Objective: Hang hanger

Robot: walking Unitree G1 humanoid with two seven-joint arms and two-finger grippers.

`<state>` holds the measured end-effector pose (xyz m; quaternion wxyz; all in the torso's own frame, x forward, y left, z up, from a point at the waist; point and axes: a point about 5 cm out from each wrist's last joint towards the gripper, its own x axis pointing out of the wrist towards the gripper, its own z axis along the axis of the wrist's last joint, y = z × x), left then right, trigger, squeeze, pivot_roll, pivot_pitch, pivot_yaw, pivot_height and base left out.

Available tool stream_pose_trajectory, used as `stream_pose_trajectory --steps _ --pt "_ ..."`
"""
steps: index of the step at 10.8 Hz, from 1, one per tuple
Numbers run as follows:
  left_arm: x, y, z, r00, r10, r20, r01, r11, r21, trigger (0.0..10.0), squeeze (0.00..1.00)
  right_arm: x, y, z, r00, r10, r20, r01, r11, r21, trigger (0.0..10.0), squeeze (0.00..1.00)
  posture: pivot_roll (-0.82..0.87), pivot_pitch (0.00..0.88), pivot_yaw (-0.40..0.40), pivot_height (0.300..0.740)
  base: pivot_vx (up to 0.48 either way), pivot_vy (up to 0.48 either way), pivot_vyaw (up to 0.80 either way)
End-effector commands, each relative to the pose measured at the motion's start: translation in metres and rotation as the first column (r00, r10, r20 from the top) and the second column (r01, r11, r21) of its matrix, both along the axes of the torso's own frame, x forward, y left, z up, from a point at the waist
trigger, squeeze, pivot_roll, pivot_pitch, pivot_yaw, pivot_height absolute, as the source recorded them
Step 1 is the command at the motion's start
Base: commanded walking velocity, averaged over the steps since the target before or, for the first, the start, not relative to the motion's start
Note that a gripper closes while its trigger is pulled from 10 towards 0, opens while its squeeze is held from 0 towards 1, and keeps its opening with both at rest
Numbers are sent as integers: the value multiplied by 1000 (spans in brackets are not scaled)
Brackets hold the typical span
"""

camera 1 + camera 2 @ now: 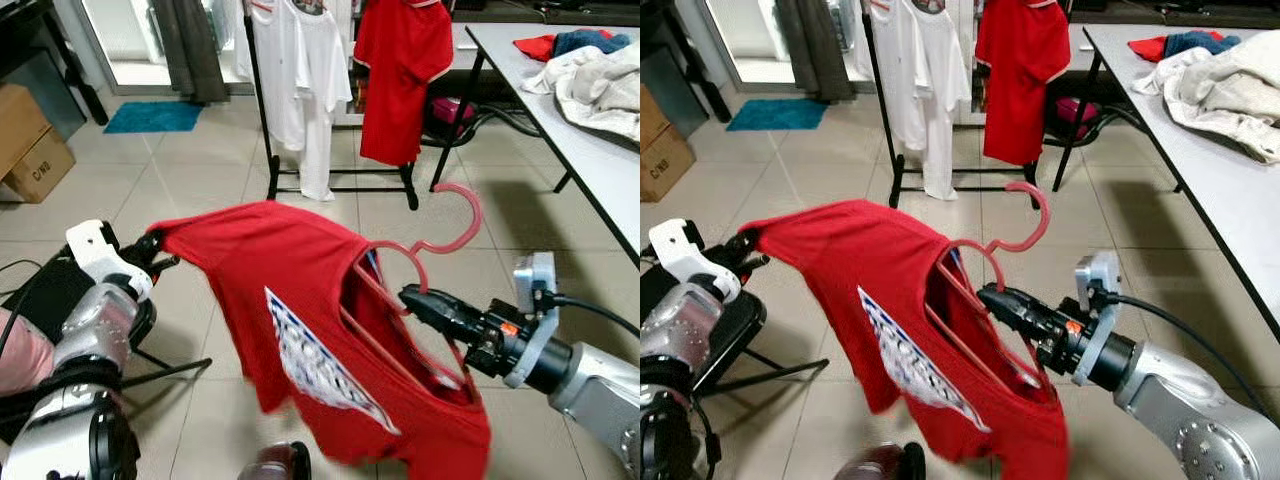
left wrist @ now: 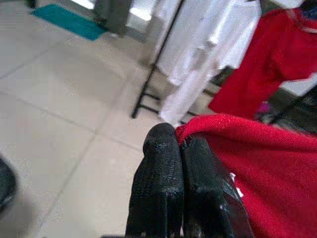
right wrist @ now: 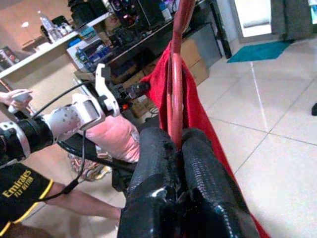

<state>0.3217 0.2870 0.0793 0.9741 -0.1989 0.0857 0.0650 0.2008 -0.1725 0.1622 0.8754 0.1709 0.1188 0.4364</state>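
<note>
Holding: the right end effector (image 1: 412,298), in the lower right of the left eye view, has its two black fingers closed on the pink hanger (image 1: 440,235); the right wrist view shows the hanger's bar pinched between the pads.
Pinching: the left end effector (image 1: 160,245), at the left middle of the frame, has its fingers pressed together on one sleeve edge of the red T-shirt (image 1: 300,330); the left wrist view shows red cloth caught at the fingertips (image 2: 166,148).
Red T-shirt: stretched between the two end effectors across the centre and lower centre of the frame, off the floor, with a white and blue print on its front.
Pink hanger: threaded inside the shirt's neck opening, its hook rising free to the upper right of the collar, tilted.
Person: a pink cushion or cloth on the black chair sits at the lower left edge; the right wrist view shows a person in a black shirt seated behind the left arm.
Floor: pale tiles (image 1: 180,180) lie under everything.
Cardboard box (image 1: 30,140): upper left edge of the frame.
Desk (image 1: 560,130): right edge, carrying a heap of clothes (image 1: 590,70).
Clothes rack (image 1: 330,180): top centre, well apart from the held shirt, with white garments (image 1: 300,70) and a red shirt (image 1: 405,70) hanging on it.
Teal mat (image 1: 150,117): upper left, by the doorway.
</note>
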Motion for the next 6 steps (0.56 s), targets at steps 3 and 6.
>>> stream_pose_trajectory --steps 3,6 --pt "6 -8 5 997 -76 24 75 997 29 2431 0 1 -4 3 1000 -18 20 18 1000 -4 10000 0 -25 39 96 740 0 0 0" --pt "-2 -46 4 913 -395 98 394 919 35 10000 1000 4 0 2 998 -58 8 58 998 28 10000 0 -21 40 105 740 0 0 0"
